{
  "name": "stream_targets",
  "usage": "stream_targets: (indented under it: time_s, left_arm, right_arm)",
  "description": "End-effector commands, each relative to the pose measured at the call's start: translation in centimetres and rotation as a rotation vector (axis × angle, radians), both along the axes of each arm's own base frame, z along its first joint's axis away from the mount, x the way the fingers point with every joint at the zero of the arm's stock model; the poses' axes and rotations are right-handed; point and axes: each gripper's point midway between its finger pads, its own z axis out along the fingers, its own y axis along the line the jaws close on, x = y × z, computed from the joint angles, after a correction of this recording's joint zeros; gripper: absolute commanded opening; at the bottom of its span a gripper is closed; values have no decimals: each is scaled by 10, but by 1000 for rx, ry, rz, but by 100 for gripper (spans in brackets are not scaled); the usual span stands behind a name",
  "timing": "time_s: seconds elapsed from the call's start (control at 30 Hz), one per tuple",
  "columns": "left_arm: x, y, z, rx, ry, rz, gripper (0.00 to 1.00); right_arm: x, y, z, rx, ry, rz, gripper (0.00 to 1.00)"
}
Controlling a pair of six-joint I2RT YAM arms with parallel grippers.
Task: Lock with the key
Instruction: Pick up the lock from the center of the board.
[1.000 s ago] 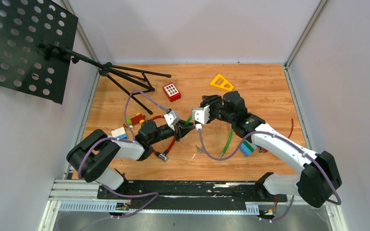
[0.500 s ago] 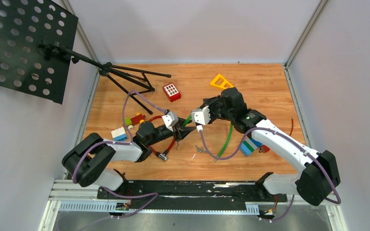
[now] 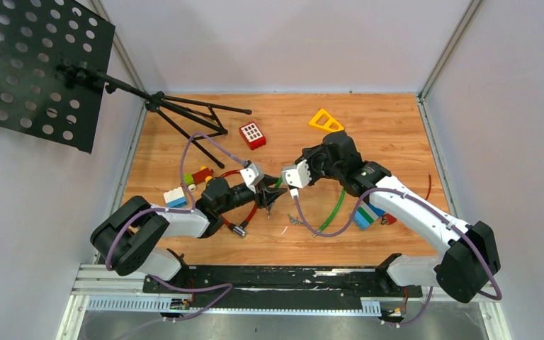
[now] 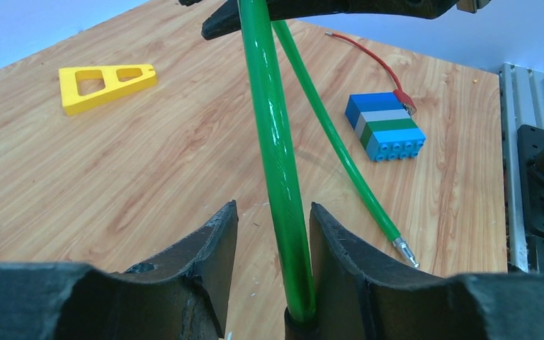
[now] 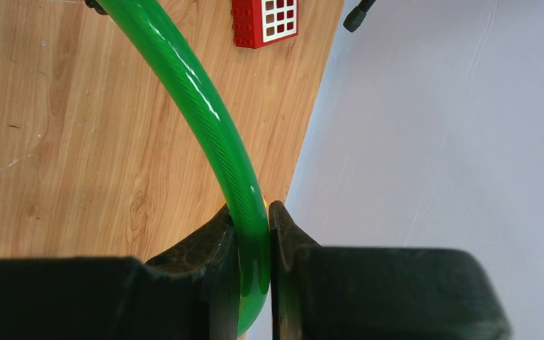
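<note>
Plainly, the green cable lock [image 4: 278,177] was stretched between both grippers above the middle of the table [image 3: 397,127]. Its held span pointed from the left gripper [image 4: 273,210] up to the right gripper [image 5: 253,210]. Its lower end was in view, down by the table top. The keys [image 3: 294,221] were barely made out. The left fingers were spread around the cable and the right fingers were clamped on it. Both arms were stretched inward, low.

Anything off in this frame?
Yes: the black music stand is standing at the table's far left corner, its legs splayed on the wood.
</note>
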Motion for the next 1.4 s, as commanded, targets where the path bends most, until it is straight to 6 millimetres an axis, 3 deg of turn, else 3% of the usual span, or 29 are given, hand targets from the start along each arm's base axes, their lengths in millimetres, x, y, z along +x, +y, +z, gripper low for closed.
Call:
stream_targets:
  time_s: [0.0, 0.13, 0.3, 0.47, 0.57, 0.73, 1.13, 1.27, 1.37]
  left_arm:
    - [4, -6, 21, -35, -47, -11, 47]
    - [5, -7, 20, -31, -41, -11, 40]
    - [6, -7, 18, -25, -35, -10, 39]
    - [8, -9, 15, -12, -23, -10, 25]
    - [11, -10, 12, 1, -7, 1, 1]
    - [17, -8, 8, 22, 9, 31, 0]
    - [16, -1, 14, -10, -80, 55, 0]
    - [15, 4, 19, -46, -111, 75, 0]
    - [11, 9, 24, -89, -157, 84, 0]
  right_arm:
    - [1, 9, 26, 26, -68, 32, 0]
    - [1, 11, 23, 15, -64, 39, 0]
    - [-2, 12, 19, 2, -63, 45, 0]
    - [-2, 13, 20, 8, -70, 46, 0]
    - [-1, 13, 23, 19, -70, 40, 0]
    - [-4, 14, 32, 78, -65, 25, 1]
    - [-28, 16, 66, 414, -21, -16, 48]
    - [-31, 4, 79, 608, 24, -124, 60]
    - [-27, -16, 82, 837, 106, -311, 67]
